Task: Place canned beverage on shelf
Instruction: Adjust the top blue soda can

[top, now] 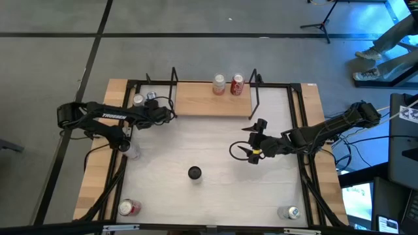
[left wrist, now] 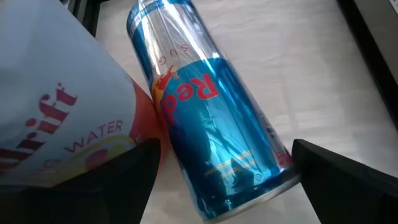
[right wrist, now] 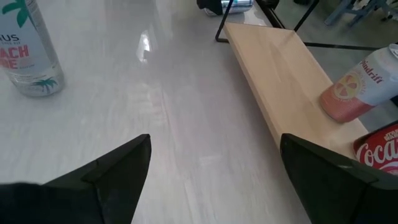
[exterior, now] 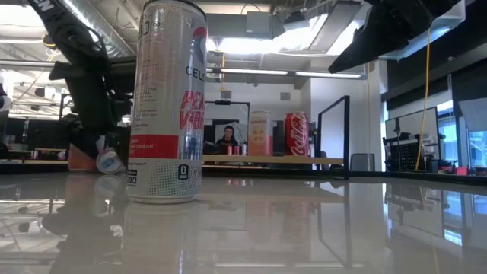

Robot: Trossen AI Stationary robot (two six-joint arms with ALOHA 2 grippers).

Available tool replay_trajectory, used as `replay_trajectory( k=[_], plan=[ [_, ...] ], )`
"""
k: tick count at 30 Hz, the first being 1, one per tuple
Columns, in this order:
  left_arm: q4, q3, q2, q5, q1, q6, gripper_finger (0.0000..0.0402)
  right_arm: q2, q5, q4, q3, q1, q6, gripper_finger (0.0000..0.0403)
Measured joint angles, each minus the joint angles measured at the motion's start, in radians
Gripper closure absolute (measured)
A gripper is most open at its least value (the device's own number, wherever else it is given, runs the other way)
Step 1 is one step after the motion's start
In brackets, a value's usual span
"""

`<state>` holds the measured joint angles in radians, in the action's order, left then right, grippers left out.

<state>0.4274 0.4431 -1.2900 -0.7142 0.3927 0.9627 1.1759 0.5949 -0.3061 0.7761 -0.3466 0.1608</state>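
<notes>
A blue-and-silver can (left wrist: 211, 112) lies on its side on the white table at the far left (top: 151, 96). Beside it is a white-and-pink can (left wrist: 56, 118). My left gripper (left wrist: 224, 186) is open, tipped down over the blue can, with a finger on either side of one end and not touching it. The shelf (top: 212, 99) stands at the table's far edge and carries a pink can (top: 219, 85) and a red cola can (top: 237, 85), both upright. My right gripper (top: 250, 142) hovers open above the table, right of centre, with nothing in it.
A tall white can (exterior: 166, 103) stands upright mid-table (top: 194, 173). One can (top: 127, 207) stands at the near left corner, another (top: 289, 212) at the near right. Black frame rails (top: 297, 124) border the table. Bare board remains on the shelf's left half (right wrist: 273, 74).
</notes>
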Motion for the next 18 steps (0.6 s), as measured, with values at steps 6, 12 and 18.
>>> replay_trajectory(
  k=[6,12,18],
  plan=[
    [-0.005,-0.005,0.0,-0.005,0.0,-0.001,0.0068,0.0,0.0,0.004,0.0,0.0,-0.001,0.0049],
    [-0.005,-0.005,0.0,-0.01,0.0,-0.007,0.012,0.0,0.0,0.004,0.0,0.0,-0.002,0.0049],
    [-0.006,-0.005,0.0,-0.01,0.0,-0.022,0.0159,0.0,0.0,0.004,0.0,0.0,-0.002,0.0049]
  ],
)
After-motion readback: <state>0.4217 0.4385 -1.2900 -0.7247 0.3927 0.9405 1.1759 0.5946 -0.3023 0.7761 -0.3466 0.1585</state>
